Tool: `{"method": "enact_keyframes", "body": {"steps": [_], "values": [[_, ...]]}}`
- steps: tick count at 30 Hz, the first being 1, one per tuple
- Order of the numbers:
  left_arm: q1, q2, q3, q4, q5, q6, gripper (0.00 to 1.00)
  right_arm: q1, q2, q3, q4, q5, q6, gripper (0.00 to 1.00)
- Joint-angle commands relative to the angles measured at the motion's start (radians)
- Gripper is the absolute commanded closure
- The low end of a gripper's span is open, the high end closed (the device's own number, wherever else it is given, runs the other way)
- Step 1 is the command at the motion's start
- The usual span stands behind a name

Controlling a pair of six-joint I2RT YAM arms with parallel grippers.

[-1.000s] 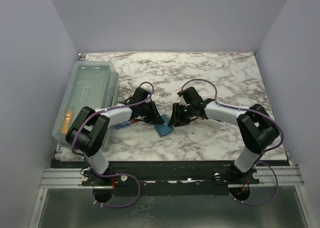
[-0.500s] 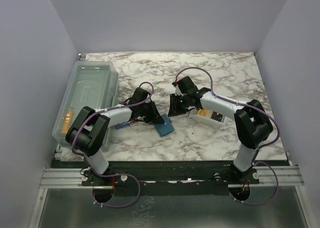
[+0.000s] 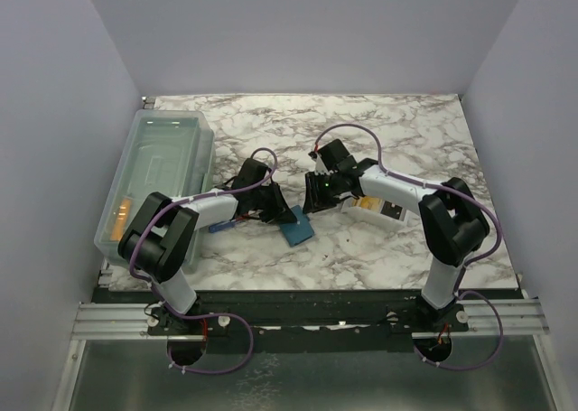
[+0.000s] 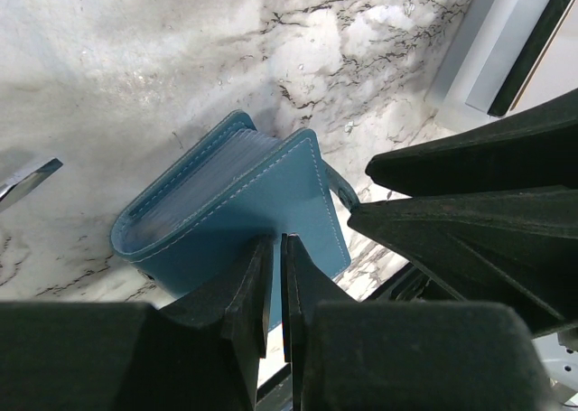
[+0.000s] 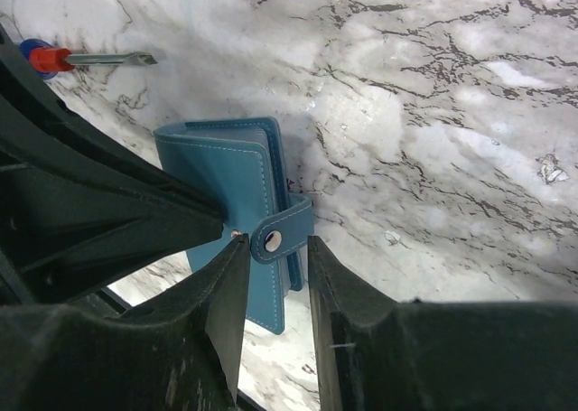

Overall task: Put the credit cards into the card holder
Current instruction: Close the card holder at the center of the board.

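The teal-blue card holder [image 3: 296,229] lies flat on the marble, its cover down. My left gripper [image 4: 275,241] is shut, its fingertips resting on top of that cover [image 4: 271,203], seen from above at the left gripper [image 3: 274,210]. My right gripper [image 5: 275,241] is open, its fingers on either side of the snap tab [image 5: 282,232]; from above the right gripper [image 3: 316,194] sits just right of the holder. A golden-orange credit card [image 3: 368,204] shows in the white tray [image 3: 386,214]. No card is in either gripper.
A large clear plastic bin [image 3: 158,172] stands at the left with something orange [image 3: 117,218] inside. A screwdriver [image 5: 63,59] with a red and blue handle lies on the marble just left of the card holder. The tray's corner [image 4: 488,50] shows in the left wrist view.
My right arm has swung toward the back, uncovering the white tray, and its gripper has shifted slightly up from the holder. The left gripper stays shut and has not moved.
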Motion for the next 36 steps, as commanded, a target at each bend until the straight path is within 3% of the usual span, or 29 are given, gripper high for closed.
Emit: {"method": "enact_keyframes", "body": {"steps": [1,6,10,15,19,31,36], "values": [[0.001,0.026,-0.043,-0.051,-0.08,0.031,0.83,0.007,0.022,0.008,0.003,-0.035,-0.021,0.64],[0.0,0.03,-0.038,-0.053,-0.08,0.032,0.83,0.007,0.032,0.009,0.004,-0.038,-0.022,0.68],[0.001,0.029,-0.033,-0.056,-0.08,0.036,0.83,0.007,0.033,0.009,0.004,-0.032,-0.022,0.82],[0.001,0.028,-0.027,-0.062,-0.079,0.037,0.83,0.007,0.032,0.009,-0.004,-0.01,-0.022,0.86],[0.0,0.02,-0.023,-0.066,-0.079,0.04,0.83,0.007,0.024,0.01,-0.012,0.005,-0.022,1.0],[-0.001,0.034,-0.012,-0.085,-0.089,0.06,0.83,0.001,-0.061,-0.069,0.072,-0.07,0.03,1.0],[0.0,0.01,-0.025,-0.096,-0.109,0.095,0.78,-0.026,-0.092,-0.141,0.148,-0.154,0.061,1.0]]}}
